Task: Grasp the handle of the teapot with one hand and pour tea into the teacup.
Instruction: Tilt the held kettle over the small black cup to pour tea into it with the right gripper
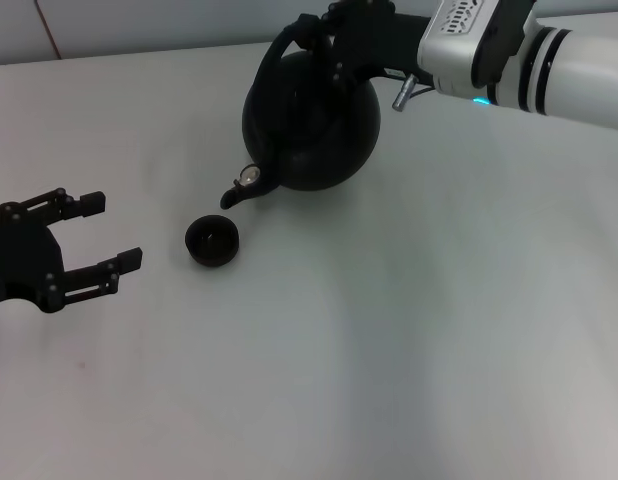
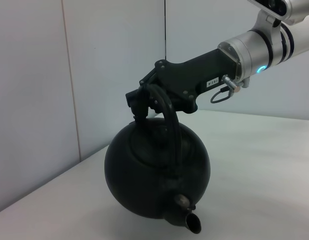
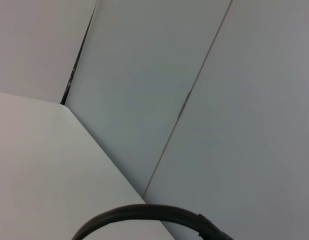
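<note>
The right pincer clamps the handle, tipping the teapot spout-down over the teacup to pour; beside the teacup, the left pincer idles agape.

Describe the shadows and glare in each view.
Head view: soft, diffuse shadows under the teapot and teacup; a small glint near the spout. Left wrist view: even light, matte pot, no glare. Right wrist view: flat light, only the handle shows, dark.

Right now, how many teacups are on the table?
1. The teacup sits on the table just below the tilted teapot spout, between the left gripper and the pot. None appears hidden.
</note>
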You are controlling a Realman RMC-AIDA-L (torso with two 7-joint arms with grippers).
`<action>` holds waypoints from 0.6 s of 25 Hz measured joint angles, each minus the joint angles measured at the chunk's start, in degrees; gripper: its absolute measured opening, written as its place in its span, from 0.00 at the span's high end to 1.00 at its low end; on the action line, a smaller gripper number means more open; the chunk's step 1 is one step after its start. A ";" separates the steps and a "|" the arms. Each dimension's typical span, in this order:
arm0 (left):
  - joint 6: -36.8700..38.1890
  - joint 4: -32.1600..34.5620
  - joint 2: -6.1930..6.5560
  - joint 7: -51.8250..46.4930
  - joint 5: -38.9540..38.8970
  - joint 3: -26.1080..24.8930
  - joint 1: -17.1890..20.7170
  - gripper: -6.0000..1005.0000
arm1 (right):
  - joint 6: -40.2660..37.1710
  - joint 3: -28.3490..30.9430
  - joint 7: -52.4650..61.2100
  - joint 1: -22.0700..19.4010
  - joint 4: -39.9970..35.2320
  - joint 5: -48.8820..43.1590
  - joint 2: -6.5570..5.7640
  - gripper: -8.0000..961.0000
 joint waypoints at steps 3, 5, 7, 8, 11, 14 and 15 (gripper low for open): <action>0.00 0.00 0.00 0.00 0.00 0.00 0.08 0.21 | 0.00 -0.05 0.00 0.13 -0.02 -0.51 0.00 0.90; 0.00 0.00 0.00 0.00 0.00 0.00 0.10 0.21 | 0.00 -0.18 0.00 0.16 -0.28 -0.55 0.00 0.90; 0.00 0.00 0.00 0.00 0.00 0.00 0.12 0.21 | 0.00 -0.56 0.00 0.08 -0.63 -0.58 0.00 0.90; 0.00 0.00 0.00 0.00 0.00 0.00 0.12 0.21 | 0.01 -0.79 0.00 0.01 -0.81 -0.62 0.00 0.90; 0.00 0.00 0.00 0.00 0.00 0.00 0.11 0.21 | 0.16 -1.33 0.00 -0.11 -1.34 -0.93 0.00 0.90; 0.00 0.00 0.00 0.00 0.00 0.00 0.06 0.21 | 0.68 -1.46 0.00 -0.14 -1.55 -2.07 0.00 0.90; 0.00 0.00 0.00 0.00 0.00 0.00 0.06 0.21 | 0.68 -1.46 0.00 -0.14 -1.55 -2.07 0.00 0.90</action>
